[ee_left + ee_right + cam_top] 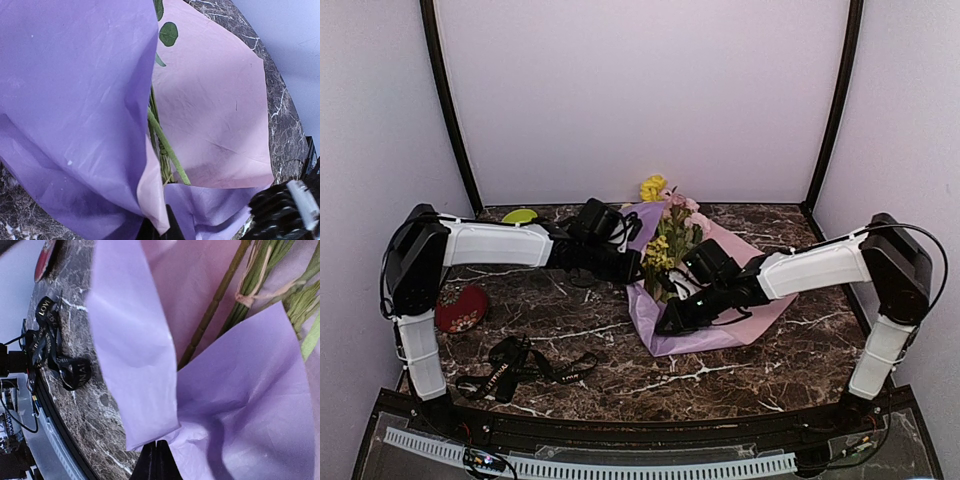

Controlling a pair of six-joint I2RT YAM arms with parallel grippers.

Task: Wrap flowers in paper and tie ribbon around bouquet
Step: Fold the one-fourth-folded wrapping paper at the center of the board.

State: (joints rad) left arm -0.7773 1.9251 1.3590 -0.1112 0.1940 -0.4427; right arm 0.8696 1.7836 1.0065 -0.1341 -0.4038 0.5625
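Lilac paper (75, 100) pinched by both: left pincer (159, 229) and right pincer (156, 459) pressed together on its flaps. Cross flaps snugly over flower stems (210, 310) between them, no tearing.

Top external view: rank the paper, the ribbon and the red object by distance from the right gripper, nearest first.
1. paper: centre, at the right gripper itself, whose jaws are shut on its edge.
2. ribbon: front left, lying loose.
3. red patterned object: far left, beyond the ribbon.
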